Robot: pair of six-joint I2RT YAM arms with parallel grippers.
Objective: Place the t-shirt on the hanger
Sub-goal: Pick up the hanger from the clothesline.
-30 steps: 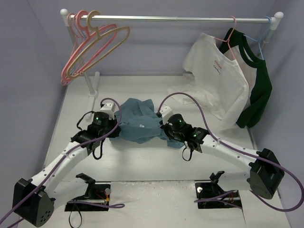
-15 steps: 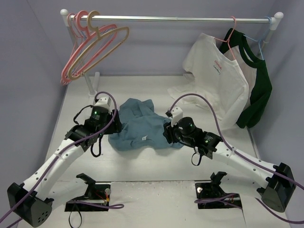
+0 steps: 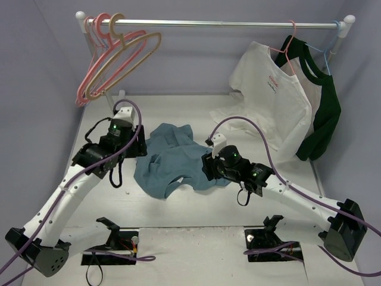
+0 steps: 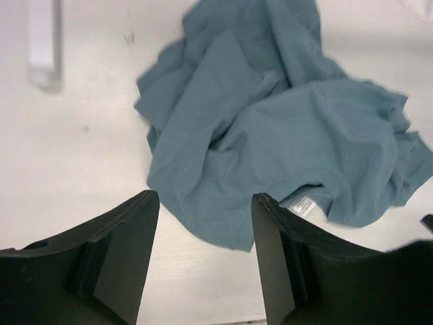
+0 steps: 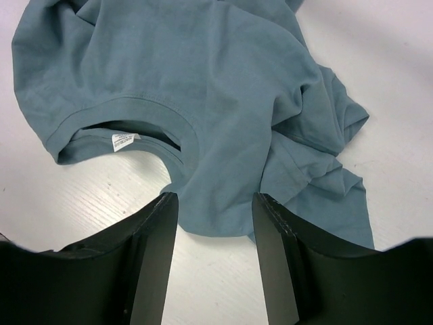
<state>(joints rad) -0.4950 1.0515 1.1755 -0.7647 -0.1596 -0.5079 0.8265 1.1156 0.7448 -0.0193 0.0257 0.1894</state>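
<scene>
**A:** Looking down on the t-shirt (image 3: 169, 164), heaped and wrinkled in the middle of the bench (image 3: 196, 205), neck opening turned toward the near edge.

**B:** Catching the white label (image 5: 125, 140) just inside the collar from the right wrist view. Plenty of folds and creases all over.

**A:** Flanked on both sides: left pincer (image 3: 140, 150) at one edge, right pincer (image 3: 206, 167) at the other.

**B:** Spread wide on the left, gripping nothing, pointed at the near hem of the cloth.

**A:** Spread wide on the right as well, gripping nothing, straddling the fold just beside the collar. Not touching the cloth but hovering over it.

**B:** And up at the back, spotting the hanger (image 3: 158, 38), tan, hooked at the left end of the rail (image 3: 226, 24) among the pink hangers (image 3: 98, 65). Well apart from the t-shirt.

**A:** Over at the right end, noting a white shirt (image 3: 271, 101) and a green-and-white shirt (image 3: 321, 113), both hung up.
</scene>
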